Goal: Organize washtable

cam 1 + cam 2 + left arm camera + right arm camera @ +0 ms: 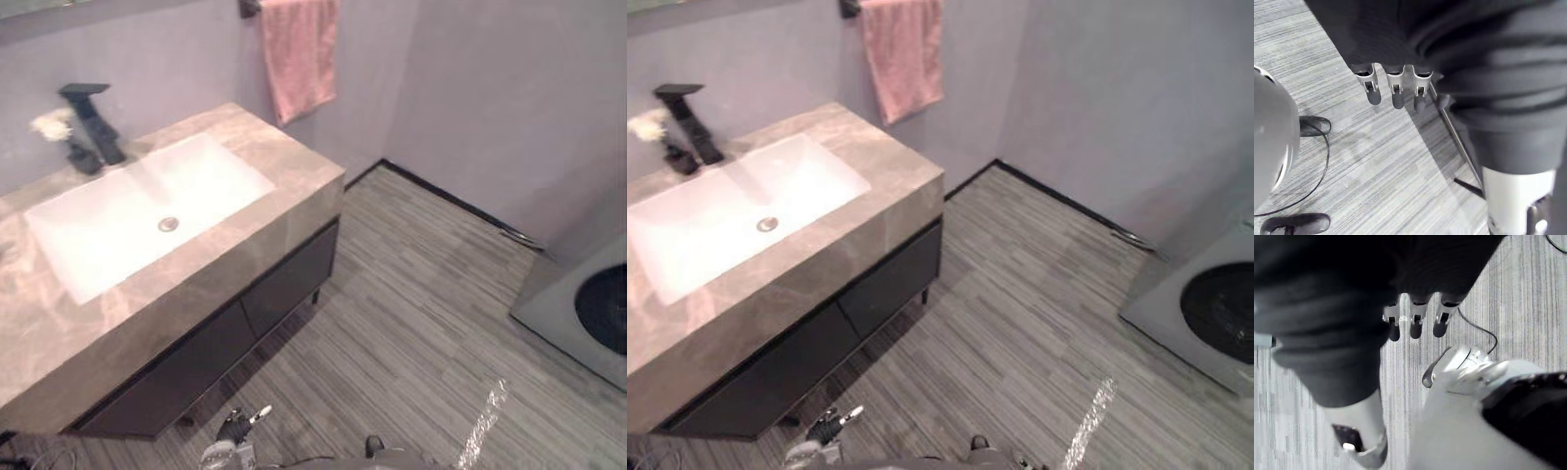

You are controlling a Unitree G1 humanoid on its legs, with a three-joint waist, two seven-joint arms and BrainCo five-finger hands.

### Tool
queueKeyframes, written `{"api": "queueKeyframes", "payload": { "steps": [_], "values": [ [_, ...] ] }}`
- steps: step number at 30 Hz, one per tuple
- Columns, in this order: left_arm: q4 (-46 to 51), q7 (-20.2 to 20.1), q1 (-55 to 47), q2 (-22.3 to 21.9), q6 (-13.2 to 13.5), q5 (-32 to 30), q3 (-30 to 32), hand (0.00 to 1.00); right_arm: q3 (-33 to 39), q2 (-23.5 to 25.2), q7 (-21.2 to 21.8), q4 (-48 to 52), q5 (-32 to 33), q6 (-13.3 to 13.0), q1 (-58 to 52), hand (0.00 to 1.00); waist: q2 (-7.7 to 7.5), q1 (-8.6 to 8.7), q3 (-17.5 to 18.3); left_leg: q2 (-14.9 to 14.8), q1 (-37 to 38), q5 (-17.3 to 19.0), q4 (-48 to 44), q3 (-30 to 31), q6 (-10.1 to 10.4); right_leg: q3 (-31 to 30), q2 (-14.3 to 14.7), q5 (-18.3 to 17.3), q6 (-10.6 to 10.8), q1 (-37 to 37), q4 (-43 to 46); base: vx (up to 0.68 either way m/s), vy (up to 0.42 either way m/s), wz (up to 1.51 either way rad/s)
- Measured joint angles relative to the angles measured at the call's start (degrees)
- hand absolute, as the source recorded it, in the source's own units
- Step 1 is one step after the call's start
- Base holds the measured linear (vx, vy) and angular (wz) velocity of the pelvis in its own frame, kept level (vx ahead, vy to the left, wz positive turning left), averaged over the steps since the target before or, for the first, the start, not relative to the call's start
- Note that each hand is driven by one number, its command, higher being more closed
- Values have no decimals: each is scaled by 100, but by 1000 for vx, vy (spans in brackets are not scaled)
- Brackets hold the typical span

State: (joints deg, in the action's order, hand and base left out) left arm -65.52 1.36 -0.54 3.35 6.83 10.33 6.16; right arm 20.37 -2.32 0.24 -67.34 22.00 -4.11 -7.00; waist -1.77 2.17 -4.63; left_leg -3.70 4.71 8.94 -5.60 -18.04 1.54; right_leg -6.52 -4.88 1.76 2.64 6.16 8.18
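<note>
In the left eye view the washtable (pixel 294 201) lies ahead and to the robot's left, its long axis running slantwise from the near left off toward the wall where a pink towel (pixel 299 54) hangs. A white sink (pixel 211 176) takes up most of the top, with a black faucet (pixel 93 117) and a small vase (pixel 80 155) of pale flowers behind it. Nothing else can be made out on the stone, though its left end is cut off by the edge. A dark cabinet (pixel 284 279) sits under the top, and a washer (pixel 573 308) stands well apart to the right. The left hand (pixel 235 428) shows low at the bottom edge, near the cabinet's foot and far below the top, so any reach looks to call for lifting up and to the left. This arm seems the nearer one. The right eye view gives the same layout, with the faucet and vase close to its left edge. In the left wrist view the fingers (pixel 1395 90) hang loose and slack over the floor (pixel 1352 161), holding nothing. In the right wrist view the right hand (pixel 1415 320) hangs the same way, fingers relaxed and empty, over the floor. The thumbs are hard to make out in both wrist views.
</note>
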Motion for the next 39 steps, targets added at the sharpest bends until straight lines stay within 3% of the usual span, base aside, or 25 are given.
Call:
{"api": "queueKeyframes", "payload": {
  "steps": [1, 2, 3, 4, 6, 8, 9, 10, 11, 13, 14, 15, 17, 23, 26, 28, 29, 30, 33, 34, 35, 36, 37, 38, 39],
  "values": [
    [2, -2, 45, -103, -2, -94, 143, 0, -135, -8, -1, 123, -2, -2, 41, 0, 60, -1, -54, -89, 27, 12, -39, -255, -26, 295, 90, 212, -183, 117, 79, -45, 30, -91],
    [6, -1, 66, -149, -2, -131, 208, 0, -178, -13, -4, 147, 0, -5, 52, 0, 74, 11, -65, -129, 61, 16, -41, -372, -66, 468, 116, 335, -178, 122, 25, -61, 17, -103],
    [51, -8, 75, -278, -6, -207, 389, 0, -258, -64, -3, 253, -2, 0, 85, 0, 146, 3, -125, -258, 82, 29, -25, -666, -148, 912, 44, 119, -274, 214, 304, -76, 6, -85],
    [81, -11, 59, -329, -18, -216, 514, 0, -251, -29, -3, 331, 1, 3, 43, 0, 88, 1, -147, -244, 219, 38, 1, -888, -154, 1515, -186, -533, -360, 432, 1598, -62, -5, -74],
    [100, -18, -6, -337, -21, -218, 514, 0, -235, -39, -4, 331, -9, 3, 7, 0, 76, 4, -144, -270, 419, 36, 31, -1134, -151, 2226, -675, -1009, -402, 343, 2845, -18, 20, -46],
    [96, -27, -87, -195, -16, -213, 455, 0, -202, -54, -3, 277, -45, 5, 67, 0, 31, -18, -106, -267, 480, 25, 3, -1420, -100, 2810, -1259, -998, -404, 110, 2984, -2, -35, -72],
    [97, -21, -109, -117, -17, -209, 463, 0, -204, -34, -4, 236, -80, 4, 126, 0, -42, -56, -73, -229, 434, 18, -48, -1517, -75, 2876, -1393, -728, -430, 105, 2783, -15, -141, -132],
    [19, -20, -82, 9, -63, -208, 467, 0, -202, -51, 1, 119, -149, 7, 259, 0, -22, -164, -22, -270, 348, 37, -106, -1479, -47, 3051, -1113, -758, -310, 89, 2306, -15, -207, -163],
    [-42, -24, -143, -21, -128, -209, 441, 0, -213, -106, -1, 100, -228, -3, 274, 0, 127, -232, 34, -387, 221, 33, -49, -1362, -54, 3069, -758, -660, -401, -66, 1551, -56, -216, -157],
    [-41, -26, -210, -84, -138, -215, 269, 0, -209, -205, -7, 1, -251, 30, 304, 0, 243, -290, 111, -347, 246, 14, 193, -1174, -17, 2949, -481, -557, -236, -293, 523, -57, -172, -111],
    [-35, -42, -130, -96, -139, -250, 219, 0, -215, -264, -1, -112, -314, 41, 290, 0, 248, -281, 124, -340, 230, -30, 112, -1233, 54, 2854, -299, -287, -24, -575, -303, -53, -150, -76],
    [-35, -43, -116, -95, -138, -252, 220, 0, -217, -266, -2, -112, -329, 43, 286, 0, 250, -284, 126, -341, 226, -31, 95, -1235, 54, 2842, -280, -219, -9, -624, -451, -89, -131, -46],
    [2, -24, -41, -70, -124, -251, 218, 0, -230, -245, -1, -112, -411, 44, 211, 0, 125, -274, 178, -340, 79, -32, -32, -1206, 58, 2778, -159, 305, 4, -950, -1400, -104, -61, -22],
    [24, 0, -72, 85, -114, -233, 110, 0, -206, -227, -2, -154, -400, 1, 177, 0, -96, -292, 151, -513, -101, 67, -522, -1151, 146, 2687, -136, 397, -15, -907, -1393, -82, -32, 0],
    [46, 6, -170, 134, -110, -202, 189, 0, -206, -146, 1, -156, -389, -7, 201, 0, 45, -314, -30, -1068, -422, 425, -1826, -1148, 245, 2533, 47, 300, -61, -1012, -1409, -122, -57, -27],
    [77, 4, -171, 135, -85, -201, 268, 0, -186, -203, 2, -174, -354, -27, 194, 0, 196, -312, -111, -1573, -843, 414, -3139, -987, 210, 2186, 282, 300, -73, -1036, -1412, -136, -54, -64],
    [75, 3, -183, 112, -80, -200, 295, 0, -177, -244, 0, -175, -354, -47, 186, 0, 244, -312, -143, -1649, -939, 388, -3394, -834, 167, 2080, 346, 303, -77, -1034, -1408, -116, -27, -99],
    [69, 0, -177, 56, -70, -200, 305, 0, -143, -291, -9, -187, -336, -61, 156, 0, 275, -314, -174, -1322, -1178, 426, -3539, 20, 163, 1675, 374, 308, -77, -975, -1403, -89, 21, -90],
    [70, -18, -172, -43, -62, -192, 315, 0, -47, -420, 3, -189, -299, -79, 131, 0, 480, -325, -252, -424, -998, 811, -2294, 1062, 371, 1110, 437, 308, -66, -713, -1419, -84, 114, -109],
    [63, -27, -187, -26, -74, -178, 356, 0, -46, -420, -3, -176, -300, -78, 118, 0, 490, -338, -305, -276, -873, 967, -1888, 1284, 25, 897, 518, 292, -4, -624, -1412, -73, 133, -124],
    [14, -15, -223, -63, -71, -150, 504, 0, 5, -354, 13, -149, -274, -70, 86, 0, 624, -361, -302, -233, -820, 992, -1697, 1351, 41, 811, 599, 264, -67, -523, -1241, -25, 67, -91],
    [-15, -13, -227, -91, -68, -131, 691, 0, 0, -363, -2, -155, -297, -51, 21, 0, 584, -364, -327, -144, -751, 1077, -1636, 1464, 209, 780, 642, 111, -288, -290, -411, 124, 86, -65],
    [44, -27, -270, -79, -62, -58, 1024, 0, -26, -350, -2, -165, -325, -39, -74, 0, 332, -394, -330, 279, -656, 1223, -1638, 1948, 427, 629, 547, -217, -279, -325, -55, 180, 143, -84],
    [71, -13, -285, -136, -44, -24, 1224, 0, -56, -336, 1, -156, -362, -48, -92, 0, 374, -488, -325, 539, -585, 1253, -1679, 2433, 173, 371, 630, -270, -181, -291, -58, 195, 165, -89],
    [66, -16, -350, -153, -43, -17, 1265, 0, -72, -318, 2, -147, -363, -53, -73, 0, 369, -508, -324, 542, -524, 1207, -1621, 2424, -8, 252, 694, -260, -183, -286, -93, 115, 118, -109]
  ]
}}
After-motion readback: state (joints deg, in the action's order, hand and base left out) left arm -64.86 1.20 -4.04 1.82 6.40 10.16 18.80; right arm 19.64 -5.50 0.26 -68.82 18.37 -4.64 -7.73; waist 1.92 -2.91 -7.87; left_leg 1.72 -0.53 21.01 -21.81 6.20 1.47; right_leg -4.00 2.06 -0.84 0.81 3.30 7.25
